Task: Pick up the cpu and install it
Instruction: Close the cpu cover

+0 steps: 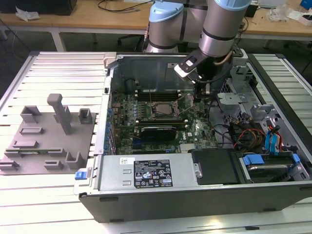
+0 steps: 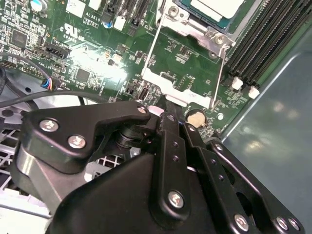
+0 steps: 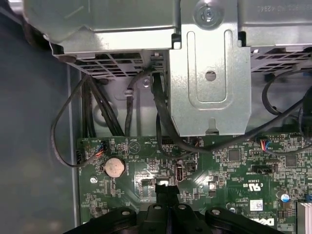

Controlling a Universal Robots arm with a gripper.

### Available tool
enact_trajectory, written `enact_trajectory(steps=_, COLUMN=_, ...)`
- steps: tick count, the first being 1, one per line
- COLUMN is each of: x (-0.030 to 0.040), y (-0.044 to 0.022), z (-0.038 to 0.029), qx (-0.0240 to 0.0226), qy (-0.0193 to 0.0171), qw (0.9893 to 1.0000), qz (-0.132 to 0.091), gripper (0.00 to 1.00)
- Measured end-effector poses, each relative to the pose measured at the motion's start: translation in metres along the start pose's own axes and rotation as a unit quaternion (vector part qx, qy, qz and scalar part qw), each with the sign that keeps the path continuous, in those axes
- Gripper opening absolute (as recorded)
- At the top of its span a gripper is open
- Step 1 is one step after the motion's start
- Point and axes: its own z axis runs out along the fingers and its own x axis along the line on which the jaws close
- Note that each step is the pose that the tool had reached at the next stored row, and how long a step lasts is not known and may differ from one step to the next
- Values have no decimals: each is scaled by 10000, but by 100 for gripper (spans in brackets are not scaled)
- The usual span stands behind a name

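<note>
Black gripper (image 2: pixel 168 106), jaws pressed together with nothing seen between them, points down just over the green motherboard (image 1: pixel 195 127); in the second wrist view its tip is at the edge of the hinged metal load frame (image 2: pixel 178 80), which lies open; just past that frame the cpu (image 2: pixel 217 6) lies flat in the socket (image 1: pixel 163 110), pale metal top up; in the exterior view the socket is near the gripper, at its nine o'clock; a round coin cell (image 3: pixel 114 167) sits just beside the tip; the open computer case (image 1: pixel 195 195) rests on the slatted desk (image 1: pixel 48 209); a grey fixture plate (image 1: pixel 44 141) lies at the case's nine o'clock.
</note>
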Motion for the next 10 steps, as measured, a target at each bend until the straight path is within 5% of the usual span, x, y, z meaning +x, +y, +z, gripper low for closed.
enact_trajectory(steps=10, x=-1, y=-27, z=-3, qx=-4, qy=0, qw=10000, qz=0, gripper=11)
